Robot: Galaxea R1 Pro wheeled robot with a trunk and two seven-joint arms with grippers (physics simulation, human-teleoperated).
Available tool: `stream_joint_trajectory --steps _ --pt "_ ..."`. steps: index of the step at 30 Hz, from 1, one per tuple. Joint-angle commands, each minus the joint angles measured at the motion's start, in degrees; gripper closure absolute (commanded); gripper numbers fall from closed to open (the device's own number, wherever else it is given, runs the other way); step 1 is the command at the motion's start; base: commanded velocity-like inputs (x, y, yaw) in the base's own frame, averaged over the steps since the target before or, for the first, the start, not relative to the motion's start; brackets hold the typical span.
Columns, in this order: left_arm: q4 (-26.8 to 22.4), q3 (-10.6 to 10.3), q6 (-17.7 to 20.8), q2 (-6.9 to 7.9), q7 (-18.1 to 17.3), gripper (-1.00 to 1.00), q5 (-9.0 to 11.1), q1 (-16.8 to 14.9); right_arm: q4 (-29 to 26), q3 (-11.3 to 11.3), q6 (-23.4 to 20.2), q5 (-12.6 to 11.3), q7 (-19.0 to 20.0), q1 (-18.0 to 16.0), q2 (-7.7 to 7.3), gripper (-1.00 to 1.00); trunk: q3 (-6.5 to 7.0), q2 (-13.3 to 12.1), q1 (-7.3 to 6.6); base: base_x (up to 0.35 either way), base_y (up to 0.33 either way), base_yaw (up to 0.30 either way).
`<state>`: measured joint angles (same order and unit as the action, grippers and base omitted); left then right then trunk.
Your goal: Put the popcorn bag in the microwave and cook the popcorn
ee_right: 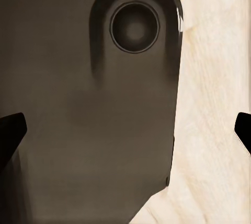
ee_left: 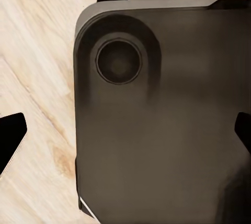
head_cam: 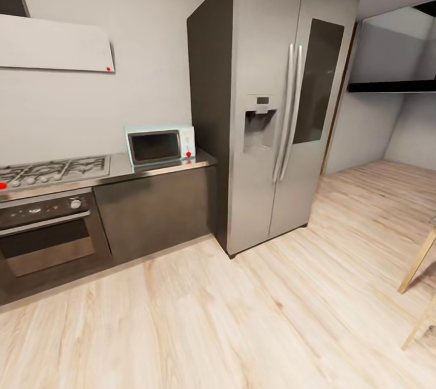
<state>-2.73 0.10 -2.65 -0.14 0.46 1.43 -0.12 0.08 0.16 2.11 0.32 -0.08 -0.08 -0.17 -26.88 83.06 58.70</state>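
Microwave (head_cam: 160, 144) shut on countertop (head_cam: 121, 172) left of fridge (head_cam: 275, 104); left gripper (ee_left: 125, 135) and right gripper (ee_right: 125, 130) spread, empty, over robot base.

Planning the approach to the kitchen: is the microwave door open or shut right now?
Shut. In the head view the microwave on the countertop shows its dark glass door flush with the mint front.

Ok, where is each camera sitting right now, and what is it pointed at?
Head view: high on the robot, facing the kitchen corner: microwave on the countertop beside the fridge, hob and oven.
Left wrist view: points down at the robot's dark base, the left gripper apart at the edges.
Right wrist view: same, with the right gripper apart.
Shared: both wrist views show the base and wood floor.
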Motion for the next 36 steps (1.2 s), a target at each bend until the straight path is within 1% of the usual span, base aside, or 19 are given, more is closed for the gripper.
stream_joint_trajectory --steps 1,9,20,36 --pt "0.0 0.0 -0.2 -0.01 0.0 -1.00 0.1 0.0 0.0 0.0 0.2 0.0 0.0 0.0 0.00 -1.00 -0.04 0.0 0.03 0.302 0.000 0.000" --pt "0.0 0.0 -0.2 -0.04 0.0 -1.00 0.1 0.0 0.0 0.0 0.2 0.0 0.0 0.0 0.00 -1.00 -0.04 0.0 0.03 0.214 0.000 0.000" --pt "0.0 -0.1 -0.7 -0.06 0.0 -1.00 0.1 0.0 0.0 0.0 0.2 0.0 0.0 0.0 0.00 -1.00 -0.04 0.0 0.03 0.091 0.000 0.000" --pt "0.0 -0.2 -0.3 0.05 0.0 -1.00 0.1 0.0 0.0 0.0 0.2 0.0 0.0 0.0 0.00 -1.00 -0.04 0.0 0.03 0.315 0.000 0.000"
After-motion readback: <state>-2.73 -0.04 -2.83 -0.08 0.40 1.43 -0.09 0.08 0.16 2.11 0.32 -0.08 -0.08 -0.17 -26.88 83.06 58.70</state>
